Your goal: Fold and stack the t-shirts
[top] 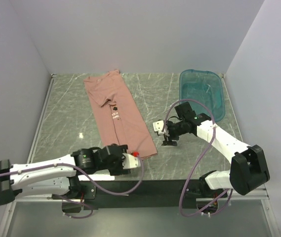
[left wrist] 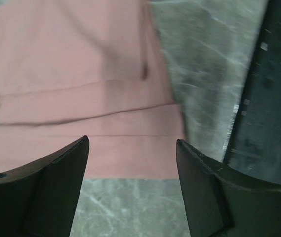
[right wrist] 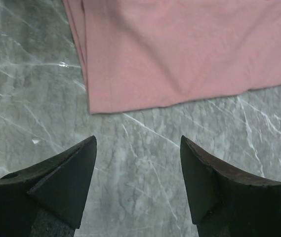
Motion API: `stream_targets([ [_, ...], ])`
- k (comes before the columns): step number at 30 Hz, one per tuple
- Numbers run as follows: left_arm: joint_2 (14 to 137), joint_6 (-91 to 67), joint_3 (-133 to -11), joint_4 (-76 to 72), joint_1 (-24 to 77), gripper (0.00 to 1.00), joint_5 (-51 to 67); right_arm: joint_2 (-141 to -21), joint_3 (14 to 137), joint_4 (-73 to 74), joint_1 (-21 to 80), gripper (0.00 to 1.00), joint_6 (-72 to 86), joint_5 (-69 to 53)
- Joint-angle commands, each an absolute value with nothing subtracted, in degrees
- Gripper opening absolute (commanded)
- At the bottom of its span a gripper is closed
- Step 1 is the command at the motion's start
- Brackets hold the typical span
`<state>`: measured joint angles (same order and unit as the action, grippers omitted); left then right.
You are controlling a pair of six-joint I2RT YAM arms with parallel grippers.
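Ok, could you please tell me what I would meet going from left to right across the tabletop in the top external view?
Pink t-shirt → right gripper → teal tub

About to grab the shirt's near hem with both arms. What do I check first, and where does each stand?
1. Left tool open and empty: ok.
2. Right tool open and empty: ok.
3. T-shirt lies flat, near hem below the left tool's fingers: ok.
4. Right tool over the cloth: not ok, it hangs over bare table.
5. Left tool's height above the hem: cannot tell.
6. Tub apart from the t-shirt: ok.
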<state>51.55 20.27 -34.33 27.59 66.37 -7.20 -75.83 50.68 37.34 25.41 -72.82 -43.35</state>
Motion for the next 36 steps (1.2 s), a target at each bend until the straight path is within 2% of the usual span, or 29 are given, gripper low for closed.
stream_targets([
  [1,55.4,21.4,-34.1,26.0,70.5,0.75,-7.2,-73.8,51.6,35.9,24.0,0.75,-71.6,-45.8],
  [5,59.2,20.6,-33.5,25.8,73.9,0.69,-7.9,-73.7,51.6,36.0,23.9,0.75,-71.2,-47.7],
  [11,61.3,20.2,-32.3,25.7,76.4,0.66,-5.4,-73.7,51.9,35.9,23.9,0.74,-70.2,-47.7],
  [25,72.5,19.1,-29.8,19.3,77.5,0.48,-14.6,-72.0,52.2,39.9,24.1,0.74,-73.5,-51.3],
  [31,76.1,18.4,-29.8,17.4,77.4,0.34,-16.4,-70.7,50.7,41.7,24.1,0.74,-77.3,-50.1],
  [36,74.5,18.6,-29.8,17.7,76.6,0.12,-16.8,-69.3,46.1,43.1,24.7,0.74,-86.0,-48.6],
])
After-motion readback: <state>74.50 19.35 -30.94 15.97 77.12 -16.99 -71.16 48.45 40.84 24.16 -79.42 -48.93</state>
